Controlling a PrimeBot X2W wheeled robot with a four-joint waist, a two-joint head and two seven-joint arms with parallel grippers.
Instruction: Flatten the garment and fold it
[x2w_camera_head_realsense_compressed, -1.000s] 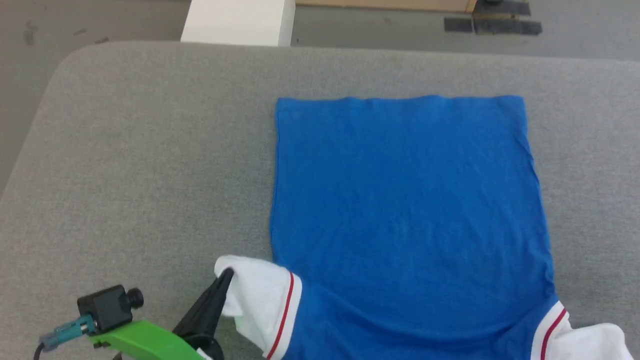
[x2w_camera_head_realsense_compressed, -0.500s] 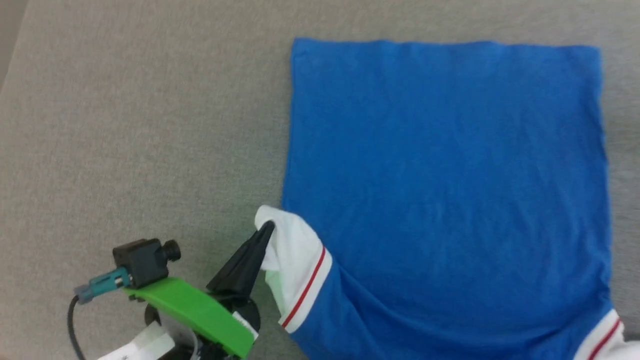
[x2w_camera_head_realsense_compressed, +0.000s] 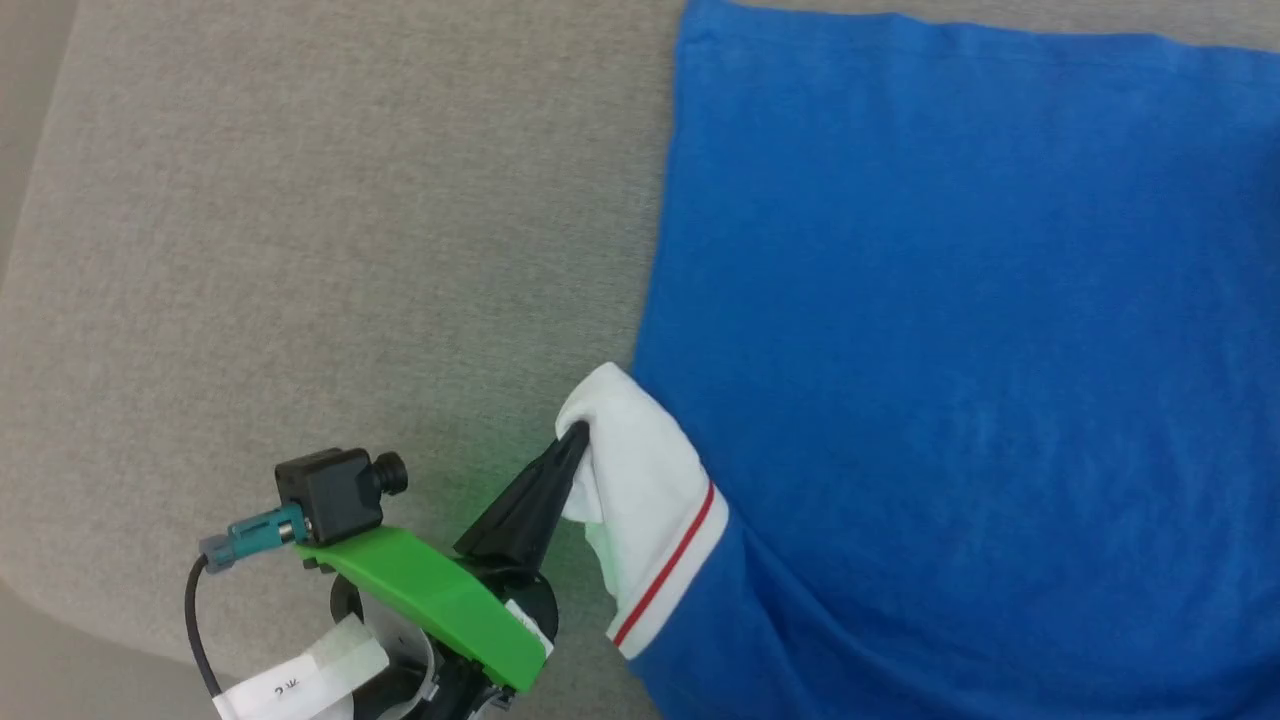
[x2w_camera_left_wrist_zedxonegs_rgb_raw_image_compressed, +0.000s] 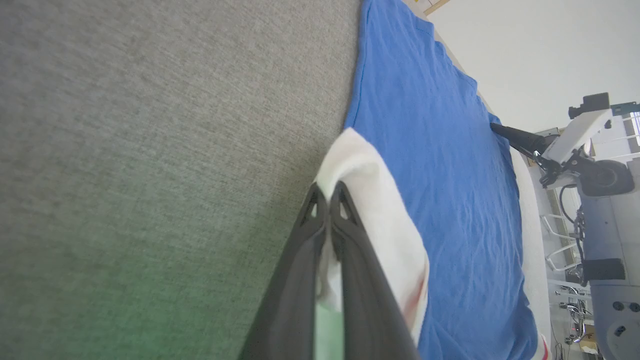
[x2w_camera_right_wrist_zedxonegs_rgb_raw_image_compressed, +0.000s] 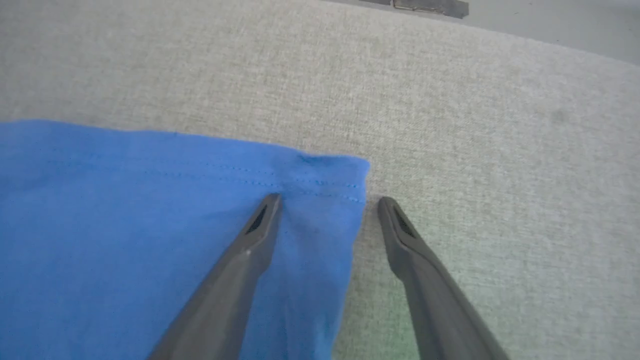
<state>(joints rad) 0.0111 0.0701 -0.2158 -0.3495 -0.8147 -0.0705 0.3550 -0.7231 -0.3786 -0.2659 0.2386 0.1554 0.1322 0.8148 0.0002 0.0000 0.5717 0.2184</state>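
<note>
- Clenched hard, the left gripper (x2w_camera_head_realsense_compressed: 577, 437) had the white sleeve (x2w_camera_head_realsense_compressed: 645, 470) of the garment (x2w_camera_head_realsense_compressed: 950, 350) nipped between its fingertips, as the head view showed it. The sleeve bunched up around the tips, with a red stripe (a thin one) where the white met the blue.
- From that same view, the blue body of the garment lay spread flat on the grey padded table (x2w_camera_head_realsense_compressed: 300, 250), towards the right and running off the frame. The left gripper sat just left of the cloth, ahead of a green bracket (x2w_camera_head_realsense_compressed: 430, 600) that carried a small black camera (x2w_camera_head_realsense_compressed: 335, 490) and a paper label (x2w_camera_head_realsense_compressed: 300, 685).
- Along the left wrist view, the left gripper (x2w_camera_left_wrist_zedxonegs_rgb_raw_image_compressed: 327, 192) showed its two dark fingers pressed together, with a fold of the sleeve (x2w_camera_left_wrist_zedxonegs_rgb_raw_image_compressed: 370, 210) caught between them. The garment (x2w_camera_left_wrist_zedxonegs_rgb_raw_image_compressed: 440, 150) stretched away over the table (x2w_camera_left_wrist_zedxonegs_rgb_raw_image_compressed: 150, 150) beyond.
- At the garment's far edge in that view, the right gripper (x2w_camera_left_wrist_zedxonegs_rgb_raw_image_compressed: 497, 129) reached in low over the blue cloth (too far off to tell whether it touched).
- Down the right wrist view, the right gripper (x2w_camera_right_wrist_zedxonegs_rgb_raw_image_compressed: 330, 199) stood wide apart and gripped nothing. One finger lay over the garment (x2w_camera_right_wrist_zedxonegs_rgb_raw_image_compressed: 125, 225) near its stitched hem. The other lay over the bare table (x2w_camera_right_wrist_zedxonegs_rgb_raw_image_compressed: 500, 175), so the corner's side edge ran between them.
</note>
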